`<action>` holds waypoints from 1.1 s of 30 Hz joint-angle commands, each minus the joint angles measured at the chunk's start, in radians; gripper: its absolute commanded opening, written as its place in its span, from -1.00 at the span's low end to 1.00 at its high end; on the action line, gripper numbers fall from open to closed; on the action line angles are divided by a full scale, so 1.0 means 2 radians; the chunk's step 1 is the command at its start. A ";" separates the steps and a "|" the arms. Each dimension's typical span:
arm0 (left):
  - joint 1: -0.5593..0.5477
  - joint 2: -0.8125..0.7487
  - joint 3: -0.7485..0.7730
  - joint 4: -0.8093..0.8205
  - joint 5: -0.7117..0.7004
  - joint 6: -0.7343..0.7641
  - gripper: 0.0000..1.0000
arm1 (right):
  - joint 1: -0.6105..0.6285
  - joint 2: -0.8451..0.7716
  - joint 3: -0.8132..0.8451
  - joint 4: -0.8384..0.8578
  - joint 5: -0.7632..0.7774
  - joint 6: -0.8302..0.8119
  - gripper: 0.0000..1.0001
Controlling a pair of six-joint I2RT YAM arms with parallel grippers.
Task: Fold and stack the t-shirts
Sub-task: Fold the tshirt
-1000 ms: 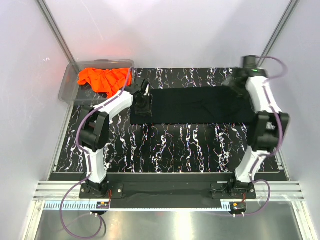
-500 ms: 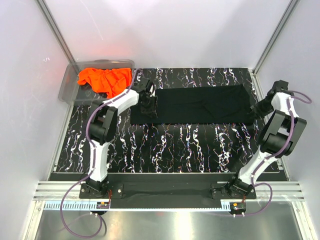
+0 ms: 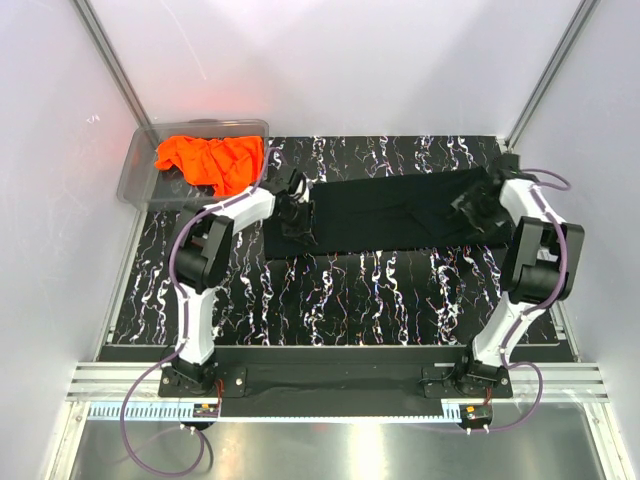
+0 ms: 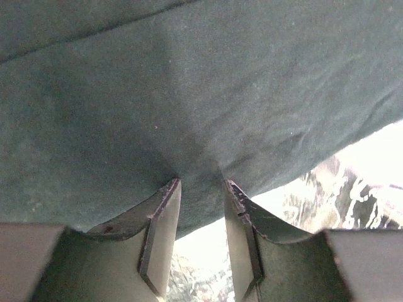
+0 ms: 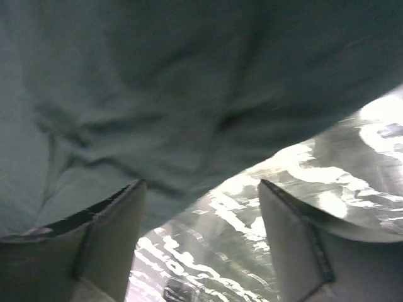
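The black t-shirt [image 3: 390, 210] lies as a long flat band across the back of the table. My left gripper [image 3: 293, 207] is at its left end; in the left wrist view [image 4: 200, 182] the jaws stand partly open with the black fabric [image 4: 189, 82] lying beneath the tips. My right gripper [image 3: 476, 206] is at the shirt's right end; in the right wrist view [image 5: 201, 184] its jaws stand wide apart, with black cloth [image 5: 157, 75] lying beneath the fingers. The orange t-shirt [image 3: 208, 160] lies crumpled in the bin.
A clear plastic bin [image 3: 138, 175] stands at the back left corner of the black marbled mat [image 3: 350, 300]. White walls and metal posts close in the back and sides. Both arm bases sit on the rail at the near edge.
My right arm swung from the back right corner out to the right edge, then in onto the shirt's right end. My left gripper stayed at the left end, shifting slightly.
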 commanded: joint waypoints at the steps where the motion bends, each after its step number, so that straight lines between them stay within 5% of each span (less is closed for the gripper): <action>1: -0.015 0.000 -0.057 -0.040 0.020 -0.007 -0.20 | 0.035 0.007 0.040 0.009 0.029 0.031 0.63; 5: -0.042 -0.026 -0.091 -0.032 0.032 -0.017 -0.21 | 0.056 0.036 0.068 0.008 0.044 0.050 0.99; 21: -0.209 -0.114 -0.171 0.019 0.041 -0.125 -0.15 | 0.109 0.125 0.157 -0.052 0.181 -0.002 0.99; 26: -0.217 -0.186 -0.174 0.003 0.015 -0.128 0.12 | 0.116 0.145 0.164 -0.039 0.190 -0.037 1.00; 27: -0.215 -0.198 -0.164 -0.008 0.009 -0.113 0.47 | 0.126 0.152 0.165 -0.036 0.189 -0.038 0.99; 33: -0.158 -0.253 -0.129 -0.068 -0.026 -0.071 0.53 | 0.147 0.181 0.182 -0.019 0.196 -0.069 0.99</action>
